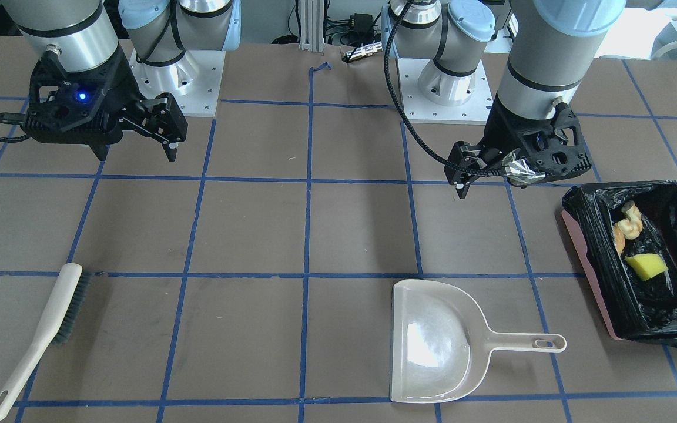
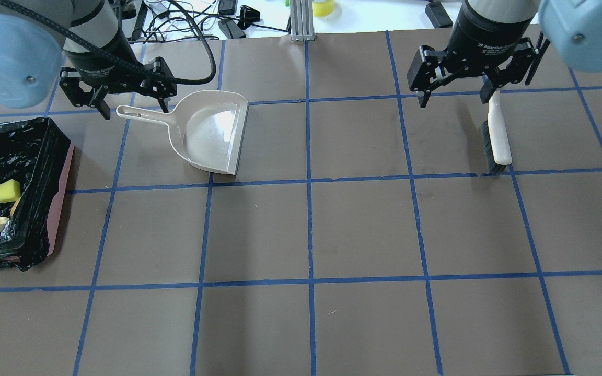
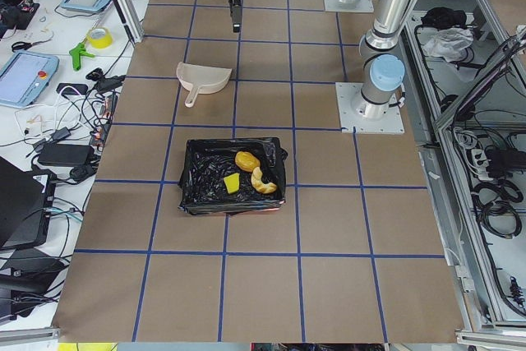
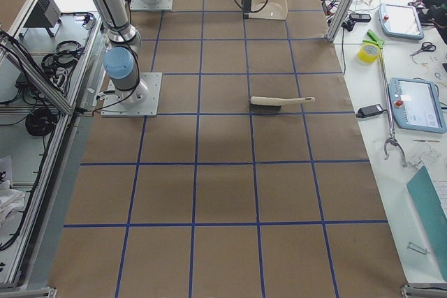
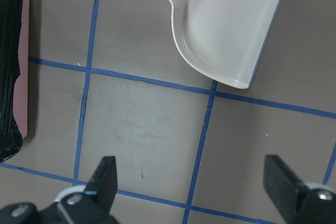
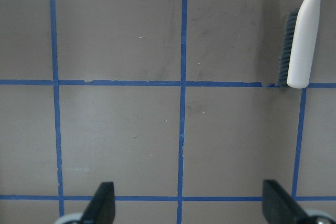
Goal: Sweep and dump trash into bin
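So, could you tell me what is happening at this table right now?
The sweeping looks finished. The yellow wedge, the golden-brown lump and the pale crescent all lie inside the black-lined bin. The dustpan lies empty on the table, and the brush lies flat further along. Neither arm holds anything: the left tool hangs open on the dustpan's side, and the right tool hangs open on the brush's side.

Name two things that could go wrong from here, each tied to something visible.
The open left gripper hangs near the dustpan handle; a low move might knock it. The bin has a loose black liner spilling over its rim, so a passing arm could snag it and tip the trash out.
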Controlling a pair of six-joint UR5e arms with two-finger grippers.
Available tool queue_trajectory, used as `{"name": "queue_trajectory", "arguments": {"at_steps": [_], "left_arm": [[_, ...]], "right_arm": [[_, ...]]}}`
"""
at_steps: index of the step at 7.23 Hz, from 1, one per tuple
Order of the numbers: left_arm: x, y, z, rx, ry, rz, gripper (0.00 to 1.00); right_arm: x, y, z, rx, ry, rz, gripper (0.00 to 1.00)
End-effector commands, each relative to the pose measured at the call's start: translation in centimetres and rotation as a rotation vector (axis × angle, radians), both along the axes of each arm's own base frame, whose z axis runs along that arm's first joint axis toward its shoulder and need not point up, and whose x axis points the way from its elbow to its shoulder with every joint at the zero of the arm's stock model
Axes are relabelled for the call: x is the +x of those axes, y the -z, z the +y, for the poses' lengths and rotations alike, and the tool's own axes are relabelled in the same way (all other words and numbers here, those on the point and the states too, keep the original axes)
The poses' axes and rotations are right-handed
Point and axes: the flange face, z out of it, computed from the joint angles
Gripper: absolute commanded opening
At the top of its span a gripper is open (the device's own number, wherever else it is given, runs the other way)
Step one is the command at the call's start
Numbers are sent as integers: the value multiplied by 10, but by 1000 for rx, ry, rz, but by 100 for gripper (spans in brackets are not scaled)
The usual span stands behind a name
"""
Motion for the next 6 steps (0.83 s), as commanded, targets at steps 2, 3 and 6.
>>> {"name": "queue_trajectory", "arguments": {"at_steps": [2,3,6], "left_arm": [[-10,-13,2,-23,48,126,100],[-10,-15,5,-26,50,118,100],[11,-18,7,-30,9,117,100]], "right_arm": [[0,0,-1,-3,0,-1,100],[0,-1,0,-5,0,-1,100],[0,0,-1,-3,0,-1,100]]}}
